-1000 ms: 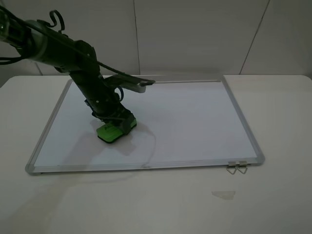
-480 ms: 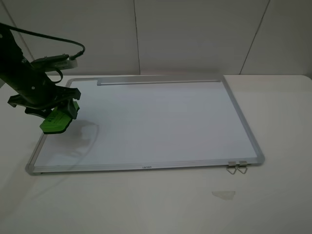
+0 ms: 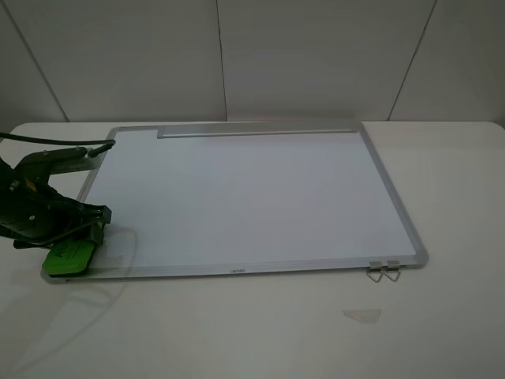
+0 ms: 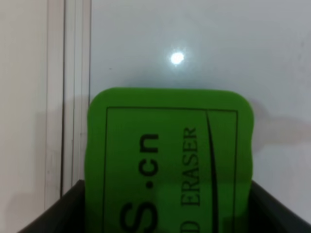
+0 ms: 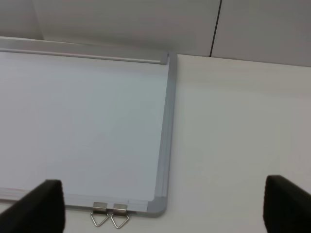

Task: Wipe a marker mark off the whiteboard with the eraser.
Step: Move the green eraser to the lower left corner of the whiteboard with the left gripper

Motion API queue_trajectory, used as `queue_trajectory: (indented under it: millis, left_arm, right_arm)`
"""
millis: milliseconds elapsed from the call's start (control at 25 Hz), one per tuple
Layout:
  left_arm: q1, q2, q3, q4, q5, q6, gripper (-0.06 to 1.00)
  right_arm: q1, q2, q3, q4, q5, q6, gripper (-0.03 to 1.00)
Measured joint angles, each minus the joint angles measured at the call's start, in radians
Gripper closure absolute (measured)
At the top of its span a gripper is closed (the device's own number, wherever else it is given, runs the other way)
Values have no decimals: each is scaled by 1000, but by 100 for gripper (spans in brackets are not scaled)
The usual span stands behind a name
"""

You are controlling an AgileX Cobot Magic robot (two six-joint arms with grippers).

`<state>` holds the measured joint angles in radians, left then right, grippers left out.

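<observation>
The whiteboard (image 3: 237, 197) lies flat on the table, and no marker mark shows anywhere on its white face. My left gripper (image 3: 77, 241) is shut on the green eraser (image 3: 66, 259) at the board's near-left corner, partly over the frame. In the left wrist view the eraser (image 4: 170, 145) sits between the dark fingers (image 4: 48, 218), beside the silver frame (image 4: 73, 97). My right gripper (image 5: 163, 206) is open and holds nothing, held high above the table, well away from the near-right corner of the whiteboard (image 5: 82, 121). It is out of the exterior view.
Two metal clips (image 3: 383, 271) hang off the board's near-right corner, also seen as the clips (image 5: 109, 216) in the right wrist view. A grey tray strip (image 3: 256, 132) runs along the far edge. A small pale scrap (image 3: 361, 315) lies on the table near the front.
My left arm has swung with the eraser from the board's left-middle area across to the near-left corner. The right arm shows no movement.
</observation>
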<state>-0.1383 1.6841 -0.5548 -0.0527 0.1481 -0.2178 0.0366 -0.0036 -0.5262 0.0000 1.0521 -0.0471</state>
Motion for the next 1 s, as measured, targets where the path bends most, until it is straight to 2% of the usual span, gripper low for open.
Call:
queue_trajectory:
  millis: [80,320,480,600,800,1000]
  left_arm:
    - [0,-1,19,0,-37,0,35]
    - [0,-1,24,0,-36,2,35]
    - [0,-1,24,0,-13,-4,24]
    - [0,-3,23,0,5,-4,22]
    - [0,-4,-7,0,78,-4,22]
    - [0,-4,-153,8,296,-4,22]
  right_arm:
    - [0,0,0,0,0,0,15]
    - [0,0,0,0,0,0,15]
    - [0,0,0,0,0,0,15]
    - [0,0,0,0,0,0,15]
    - [0,0,0,0,0,0,15]
    - [0,0,0,0,0,0,15]
